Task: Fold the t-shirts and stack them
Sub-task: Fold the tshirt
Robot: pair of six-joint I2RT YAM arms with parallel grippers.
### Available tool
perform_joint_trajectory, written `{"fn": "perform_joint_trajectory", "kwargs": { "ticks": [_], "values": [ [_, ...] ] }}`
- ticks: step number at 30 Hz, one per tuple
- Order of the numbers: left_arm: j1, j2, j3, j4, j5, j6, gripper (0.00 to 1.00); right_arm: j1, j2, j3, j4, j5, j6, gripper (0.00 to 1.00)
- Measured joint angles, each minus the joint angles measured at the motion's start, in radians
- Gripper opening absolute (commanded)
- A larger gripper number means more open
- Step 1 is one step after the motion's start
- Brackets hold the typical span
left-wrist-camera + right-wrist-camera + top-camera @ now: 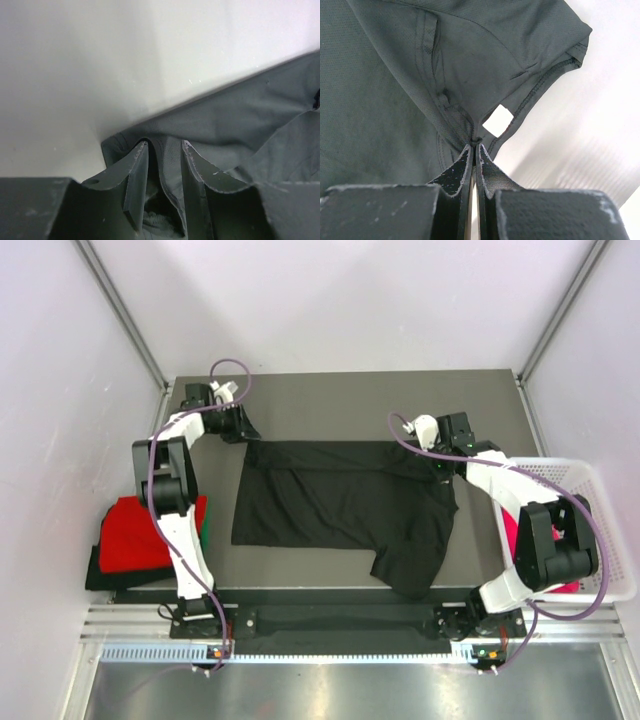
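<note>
Black t-shirt [340,505] sprawls on grey table [350,395] (pale walls [350,300] around).

right end effector [475,146] clamped; left end effector [165,144] parted

The black t-shirt [340,505] is matt, fine-meshed cloth (hems stitched).

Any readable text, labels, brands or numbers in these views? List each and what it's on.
No readable text in any view.
The white label at the neck of the black t-shirt: blank on the side that shows, no print.
The white basket in the top view: no markings visible.
</note>
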Motion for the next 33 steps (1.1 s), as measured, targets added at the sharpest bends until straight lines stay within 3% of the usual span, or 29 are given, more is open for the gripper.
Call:
{"fn": "perform_joint_trajectory", "kwargs": {
  "ticks": [10, 19, 30, 31, 32, 33],
  "values": [
    [0.013, -0.095, -0.042, -0.041, -0.006, 0.021, 0.39, 0.0, 0.0, 0.0, 0.0, 0.0, 0.0, 0.0],
    [0.014, -0.029, 0.031, -0.095, -0.03, 0.026, 0.4, 0.0, 0.0, 0.0, -0.001, 0.0, 0.0, 0.0],
    [0.014, 0.049, 0.106, -0.133, -0.034, 0.027, 0.15, 0.0, 0.0, 0.0, -0.001, 0.0, 0.0, 0.0],
    [0.014, 0.049, 0.106, -0.137, -0.03, 0.026, 0.12, 0.0, 0.0, 0.0, -0.001, 0.0, 0.0, 0.0],
    [0.014, 0.049, 0.106, -0.142, -0.026, 0.025, 0.01, 0.0, 0.0, 0.0, -0.001, 0.0, 0.0, 0.0],
    [0.014, 0.049, 0.107, -0.148, -0.021, 0.023, 0.0, 0.0, 0.0, 0.0, -0.001, 0.0, 0.0, 0.0]
  ]
}}
